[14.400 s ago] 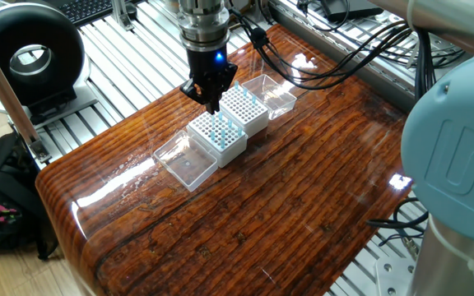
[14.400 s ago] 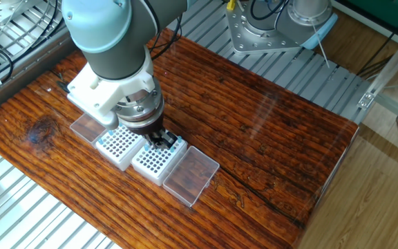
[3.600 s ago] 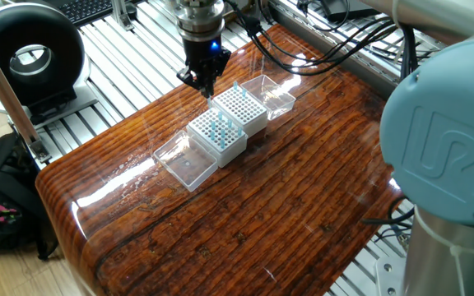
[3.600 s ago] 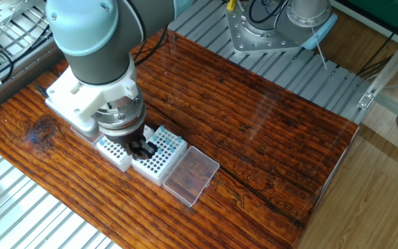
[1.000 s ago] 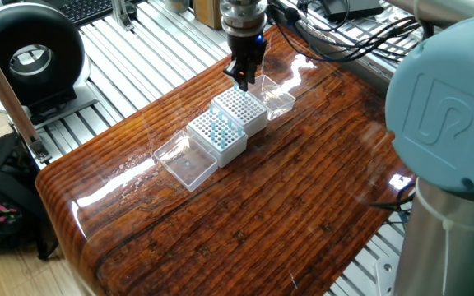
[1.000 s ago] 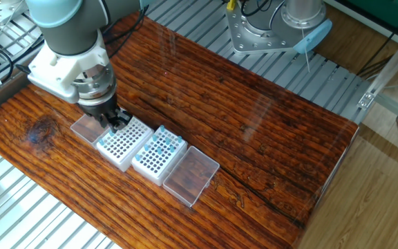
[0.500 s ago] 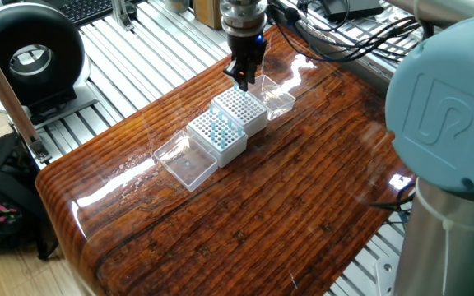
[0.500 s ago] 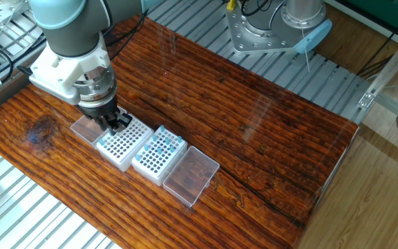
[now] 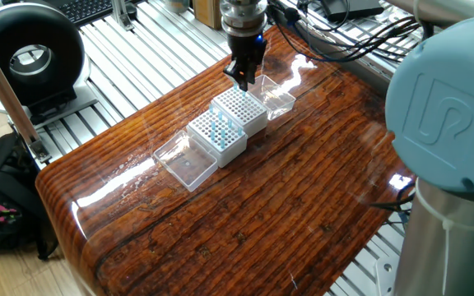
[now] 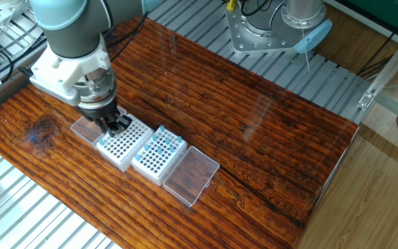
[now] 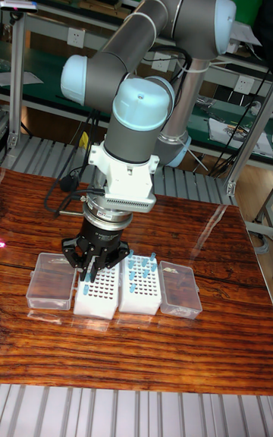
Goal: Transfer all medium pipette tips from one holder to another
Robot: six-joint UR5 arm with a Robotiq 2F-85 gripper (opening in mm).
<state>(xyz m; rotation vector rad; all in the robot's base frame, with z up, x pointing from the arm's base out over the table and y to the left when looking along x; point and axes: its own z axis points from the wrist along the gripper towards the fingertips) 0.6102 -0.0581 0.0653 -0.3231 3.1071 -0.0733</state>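
Two white grid holders sit side by side on the wooden table. One holder (image 9: 217, 131) (image 10: 159, 153) (image 11: 141, 278) carries several light-blue medium pipette tips (image 11: 136, 264). The other holder (image 9: 241, 109) (image 10: 124, 142) (image 11: 96, 293) shows mostly bare holes. My gripper (image 9: 243, 80) (image 10: 117, 124) (image 11: 90, 270) hangs over that holder's far corner, close above the grid. Its fingers are letting go of a single medium pipette tip (image 11: 89, 280) set in one of the holes.
A clear plastic lid lies at each outer end of the holder pair: lid (image 9: 186, 164) (image 10: 191, 176) (image 11: 180, 287) beside the tip holder, lid (image 9: 275, 94) (image 10: 85, 128) (image 11: 51, 280) beside the other. Aluminium rails surround the table. Cables (image 9: 344, 49) trail at the back.
Since 3.6 s ago my gripper has travelled from beside the tip holder to the far corner of the other holder. Over the last half second it has barely moved.
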